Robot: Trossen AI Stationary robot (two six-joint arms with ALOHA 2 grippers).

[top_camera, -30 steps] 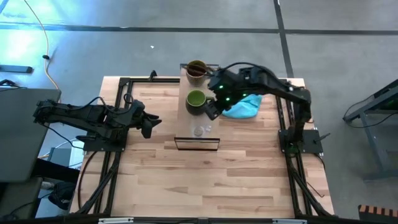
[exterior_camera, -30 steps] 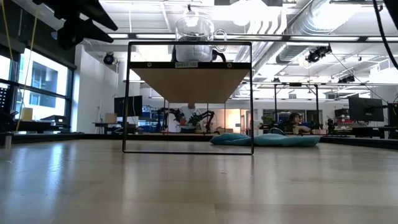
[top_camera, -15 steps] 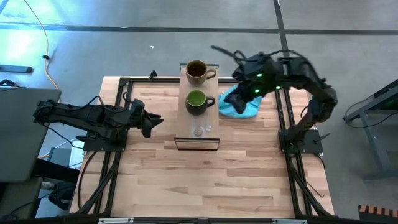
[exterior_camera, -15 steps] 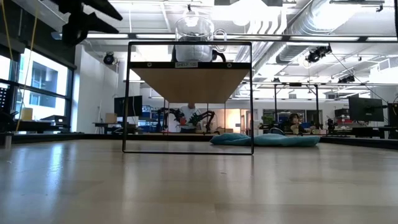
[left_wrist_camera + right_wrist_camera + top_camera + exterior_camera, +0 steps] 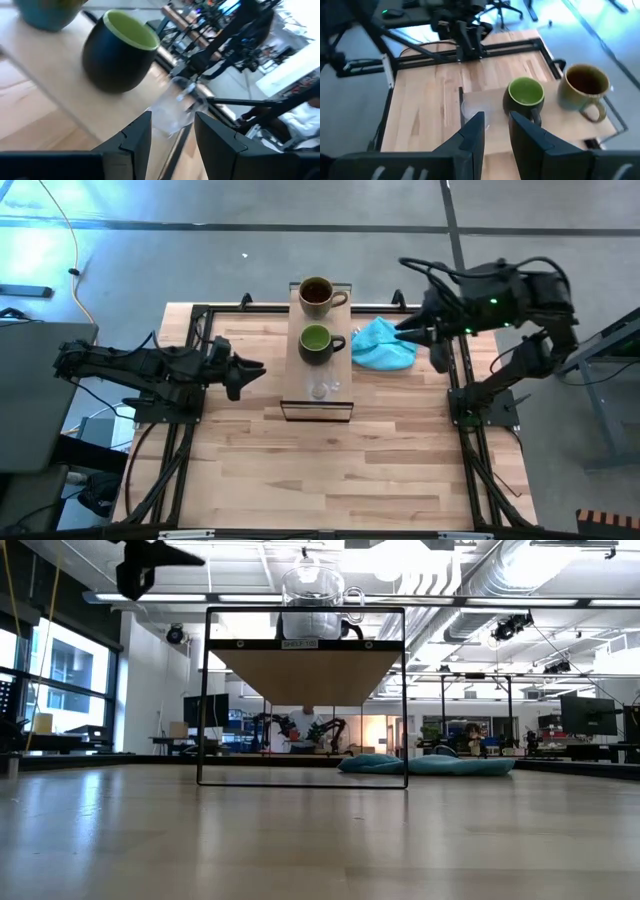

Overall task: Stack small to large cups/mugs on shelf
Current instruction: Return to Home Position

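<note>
The left gripper (image 5: pixel 172 119) is held fairly high over the table (image 5: pixel 300 470) beside the shelf (image 5: pixel 300 370). Its jaws are released, with a clear gap between the two fingers and nothing held. Straight ahead of those jaws, near but apart from them, the small glass cup (image 5: pixel 320 389) stands upright at the closest end of the shelf. The green mug (image 5: pixel 317 340) stands on the middle of the shelf, past the glass cup and off to one side of the jaws. The brown mug (image 5: pixel 316 293) is the farthest from them, at the other end of the shelf. The three stand in one row along the board, apart from one another, and both mug handles point away from the left jaws. The right gripper (image 5: pixel 496 116) is raised over the table's edge on the other side of the shelf. Its jaws are also released, parted a little and gripping nothing. A turquoise cloth (image 5: pixel 384 345) lies crumpled on the table between these jaws and the shelf, just beside the board. Beyond the cloth, well apart from the right jaws, the green mug is about level with them, its handle turned their way. In the low view the glass cup shows on top of the shelf.
</note>
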